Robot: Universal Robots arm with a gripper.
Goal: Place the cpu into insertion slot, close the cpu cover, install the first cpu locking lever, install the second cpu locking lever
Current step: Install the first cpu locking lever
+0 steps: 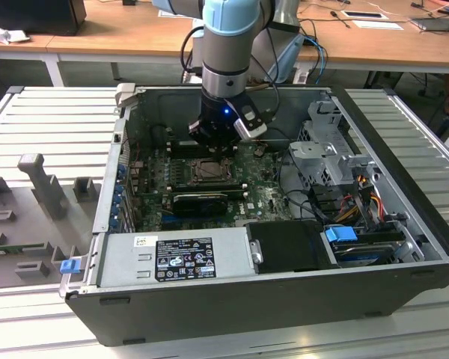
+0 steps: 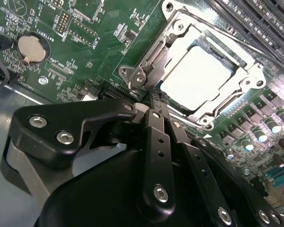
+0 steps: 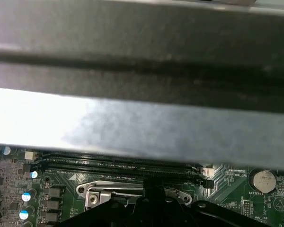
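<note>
In the exterior view the black gripper (image 1: 218, 146) on the pale blue and silver robot arm (image 1: 228, 37) hangs low inside the open dark grey computer case (image 1: 232, 299), its tip just above the square black-rimmed insertion slot (image 1: 209, 170) on the green motherboard (image 1: 266, 196); the gripper body hides the slot's far edge. In the second wrist view the small flat cpu with its dull silver metal top (image 2: 196, 75) lies seated in the slot, and the thin silver-grey metal cpu cover with a large square cut-out (image 2: 154, 54) lies down flat around it, framing the chip. The gripper's slim black fingers (image 2: 157, 124) stand drawn together with their tips at the cover's near corner; they pinch nothing there; whether they touch a thin wire lever cannot be told. The round silver coin battery (image 2: 31, 48) sits well apart on the board. In the first wrist view a blurred grey band covers most of the picture, leaving the long black memory slots (image 3: 118, 163) and a cut-off strip of the cover.
</note>
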